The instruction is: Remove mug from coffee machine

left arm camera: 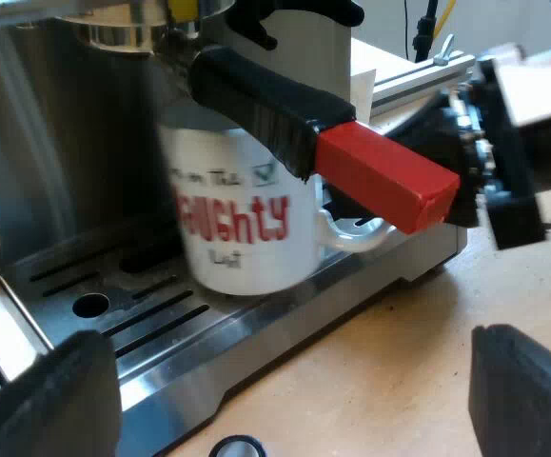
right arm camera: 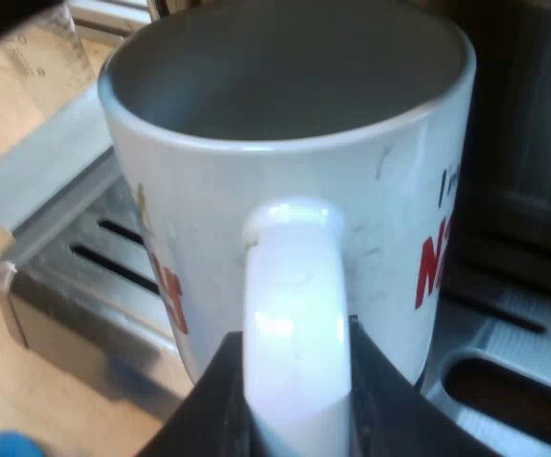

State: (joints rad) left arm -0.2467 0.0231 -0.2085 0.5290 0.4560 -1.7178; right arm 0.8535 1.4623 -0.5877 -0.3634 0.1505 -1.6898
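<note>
A: Status?
B: Mug is on the tray, under the holder. My right gripper is clenched on its handle. Left gripper hangs released near the tray.
A: Plan?
B: I'd lift slightly, then draw it straight out, low, clear of the holder's red end.
</note>
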